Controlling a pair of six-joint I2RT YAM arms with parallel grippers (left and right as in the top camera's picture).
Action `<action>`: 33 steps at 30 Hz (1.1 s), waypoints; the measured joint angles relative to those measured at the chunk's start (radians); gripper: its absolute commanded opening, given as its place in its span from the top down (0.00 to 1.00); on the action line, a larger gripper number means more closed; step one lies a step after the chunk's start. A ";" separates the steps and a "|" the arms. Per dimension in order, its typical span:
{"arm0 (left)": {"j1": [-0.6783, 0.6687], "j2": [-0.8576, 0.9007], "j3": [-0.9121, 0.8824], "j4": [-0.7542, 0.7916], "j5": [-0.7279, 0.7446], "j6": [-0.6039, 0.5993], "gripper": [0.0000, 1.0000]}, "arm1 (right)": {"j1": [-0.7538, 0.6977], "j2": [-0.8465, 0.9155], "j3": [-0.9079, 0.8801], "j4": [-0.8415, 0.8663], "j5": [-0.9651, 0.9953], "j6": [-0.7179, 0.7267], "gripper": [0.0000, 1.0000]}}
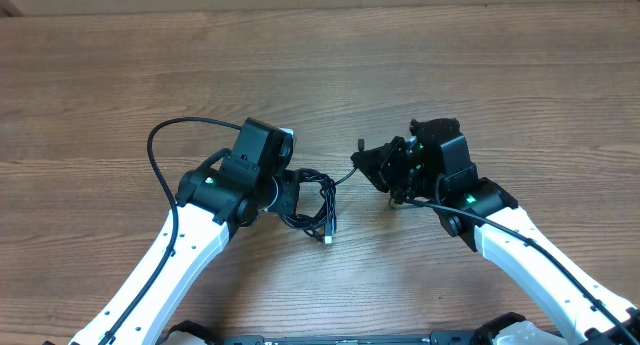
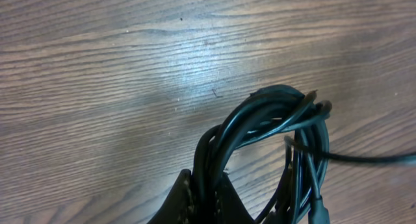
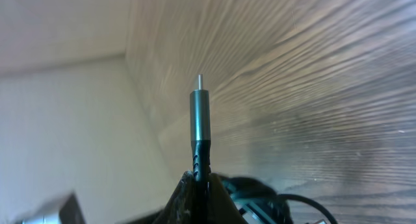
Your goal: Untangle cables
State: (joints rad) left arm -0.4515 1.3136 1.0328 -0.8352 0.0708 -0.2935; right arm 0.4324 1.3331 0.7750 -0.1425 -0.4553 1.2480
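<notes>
The cables (image 1: 317, 202) hang as a small black bundle above the wooden table, between the two arms. My left gripper (image 1: 288, 192) is shut on several loops of that bundle (image 2: 279, 120), its fingertips (image 2: 185, 188) pinching the strands at the bottom of the left wrist view. One thin cord runs from the bundle to my right gripper (image 1: 366, 162). That gripper (image 3: 201, 180) is shut on the cord just below its grey plug end (image 3: 199, 117), which sticks up out of the jaws. Another plug end (image 1: 327, 239) hangs at the bundle's near side.
The left arm's own thick black wire (image 1: 160, 145) arcs out to the left of that arm. Bare wood table (image 1: 320, 55) stretches behind both grippers and between the two forearms at the front.
</notes>
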 measured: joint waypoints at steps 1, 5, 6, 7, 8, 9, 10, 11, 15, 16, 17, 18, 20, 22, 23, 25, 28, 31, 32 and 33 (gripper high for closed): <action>0.000 0.000 0.000 0.006 0.000 -0.014 0.96 | 0.000 -0.003 0.000 -0.001 -0.020 -0.031 0.96; 0.000 0.000 0.000 0.044 0.000 -0.098 0.96 | 0.021 -0.019 0.000 0.000 -0.072 -0.126 0.96; 0.000 0.000 0.000 0.056 0.000 -0.126 0.96 | 0.046 -0.021 0.000 0.000 -0.073 -0.141 0.96; 0.000 0.000 0.000 0.063 0.001 -0.143 0.96 | 0.059 -0.021 0.000 0.001 -0.071 -0.148 0.96; 0.000 0.000 0.000 0.069 0.002 -0.161 0.96 | 0.089 -0.021 0.000 0.000 -0.060 -0.161 0.96; 0.000 0.000 0.000 0.076 0.005 -0.179 0.96 | 0.126 -0.021 0.000 0.001 -0.044 -0.171 0.96; 0.000 0.000 0.000 0.077 0.008 -0.186 0.96 | 0.161 -0.021 0.000 0.001 -0.016 -0.179 0.96; 0.000 0.000 0.000 0.077 0.008 -0.189 0.96 | 0.182 -0.021 0.000 0.000 0.004 -0.182 0.96; 0.000 0.000 0.000 0.075 0.028 -0.207 0.96 | 0.247 -0.021 0.000 0.000 0.097 -0.194 0.96; 0.000 0.000 0.000 0.076 0.040 -0.210 0.96 | 0.256 -0.021 0.000 -0.004 0.121 -0.207 0.96; 0.000 0.000 0.000 0.079 0.057 -0.211 0.96 | 0.259 -0.021 0.000 -0.009 0.138 -0.215 0.96; 0.000 0.000 0.000 0.082 0.076 -0.213 0.96 | 0.264 -0.021 0.000 -0.018 0.159 -0.225 0.96; 0.000 0.000 0.000 0.087 0.121 -0.217 0.96 | 0.273 -0.021 0.000 -0.059 0.221 -0.244 0.96; 0.000 0.000 0.000 0.089 0.166 -0.225 0.96 | 0.276 -0.021 0.000 -0.087 0.275 -0.255 0.96; 0.000 0.000 0.000 0.090 0.179 -0.229 0.96 | 0.276 -0.021 0.000 -0.093 0.299 -0.258 0.96; 0.000 0.000 0.000 0.107 0.204 -0.267 0.96 | 0.276 -0.021 0.000 -0.106 0.322 -0.261 0.96; -0.001 0.000 -0.002 0.138 0.224 -0.320 0.96 | 0.276 -0.021 0.000 -0.126 0.341 -0.262 0.96; 0.000 0.000 -0.006 0.201 0.266 -0.360 0.96 | 0.276 -0.017 0.000 -0.140 0.353 -0.269 0.90; -0.001 0.000 -0.006 0.228 0.287 -0.368 0.96 | 0.275 -0.013 0.000 -0.139 0.354 -0.278 0.86; -0.001 0.000 -0.007 0.237 0.297 -0.372 0.96 | 0.275 -0.011 0.000 -0.131 0.348 -0.292 0.80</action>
State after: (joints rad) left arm -0.4522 1.3140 1.0260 -0.5987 0.3679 -0.6659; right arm 0.7074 1.3216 0.7750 -0.2733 -0.1074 0.9562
